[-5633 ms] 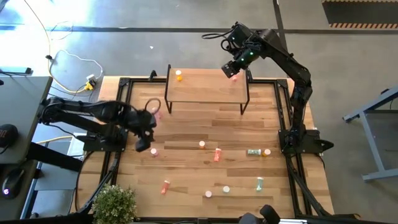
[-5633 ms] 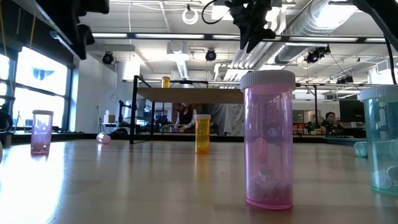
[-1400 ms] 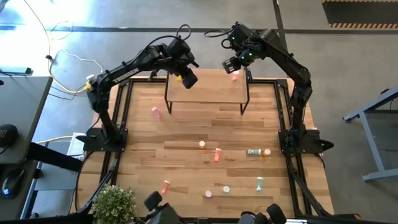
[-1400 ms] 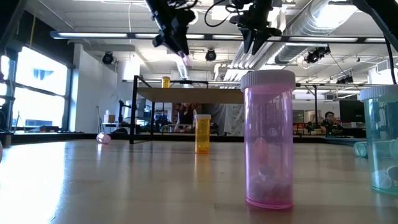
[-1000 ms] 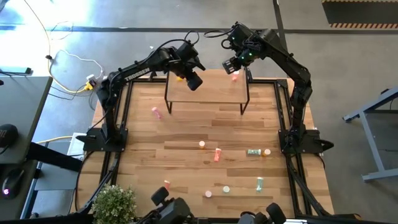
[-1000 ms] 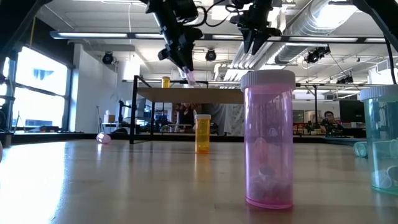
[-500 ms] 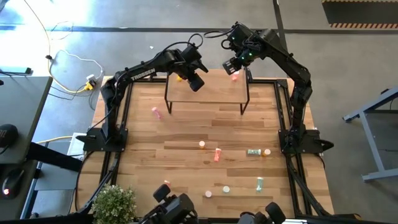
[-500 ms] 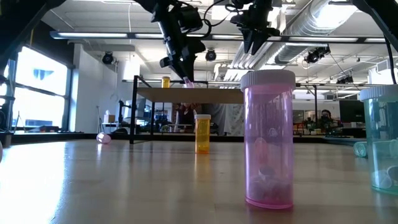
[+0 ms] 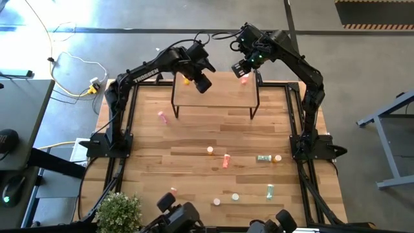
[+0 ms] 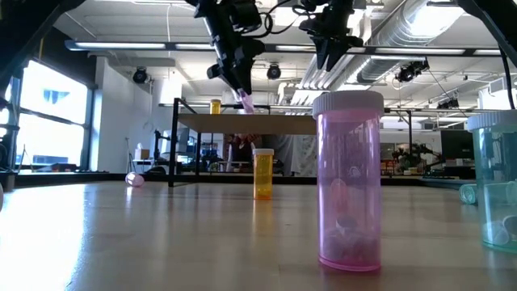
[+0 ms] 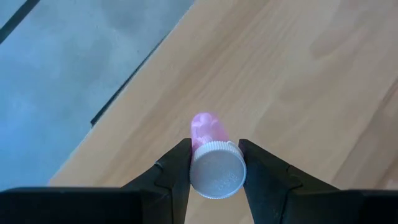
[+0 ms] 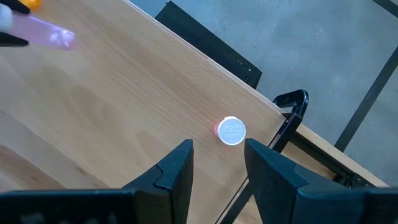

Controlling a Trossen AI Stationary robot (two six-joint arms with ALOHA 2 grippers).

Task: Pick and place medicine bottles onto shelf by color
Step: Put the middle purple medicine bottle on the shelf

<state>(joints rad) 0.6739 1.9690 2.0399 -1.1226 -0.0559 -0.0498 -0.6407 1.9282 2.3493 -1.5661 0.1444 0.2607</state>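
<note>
Since the earlier frames, the left gripper [image 9: 203,84] had carried a small pink translucent bottle [image 11: 209,134] with a pale cap from the table to above the low light-wood shelf [image 9: 217,97], pinching it below the cap, body pointing down toward the board. Over the far corner, the right gripper [image 12: 217,163] hung spread and empty above a red bottle [image 12: 231,131].
</note>
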